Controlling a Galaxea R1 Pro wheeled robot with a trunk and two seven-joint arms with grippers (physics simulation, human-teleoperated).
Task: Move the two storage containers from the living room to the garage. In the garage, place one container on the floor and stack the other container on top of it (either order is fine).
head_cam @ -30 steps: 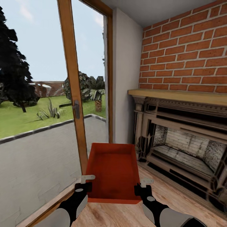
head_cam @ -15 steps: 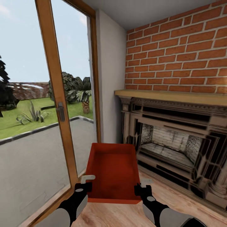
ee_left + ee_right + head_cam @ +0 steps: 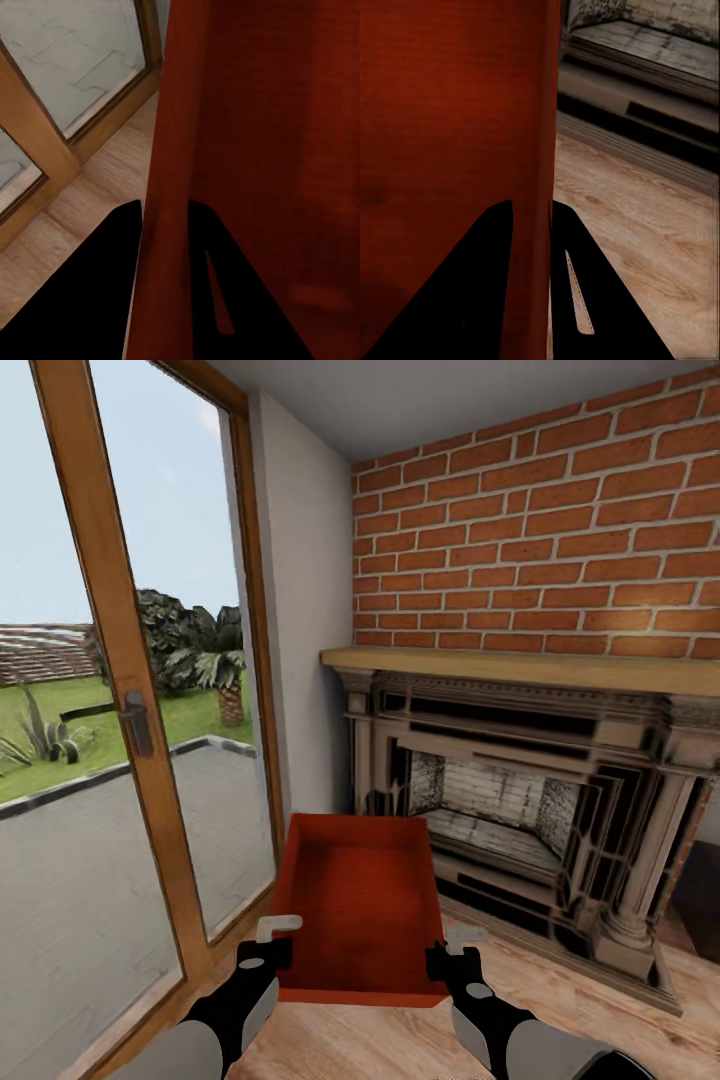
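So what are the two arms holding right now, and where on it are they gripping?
One orange-red storage container, held off the floor. The left end effector clamps its left side wall near the near end, and the right end effector clamps its right side wall.

The storage container (image 3: 358,905) looks like matt orange-red plastic, with a finely ribbed inner bottom and plain smooth walls. The left gripper (image 3: 272,940) and the right gripper (image 3: 458,950) have dark matt bodies and pale fingers with a dull, metal-like look. At the bottom of the head view the floor (image 3: 600,1010) is light wood planks with visible grain and a soft sheen. At upper right the chimney (image 3: 540,530) is rough red brick with pale mortar. The mantel (image 3: 520,668) is smooth light wood; the fireplace (image 3: 520,800) under it looks like carved, worn stone. At left the door frame (image 3: 120,690) is smooth varnished wood around clear glass.
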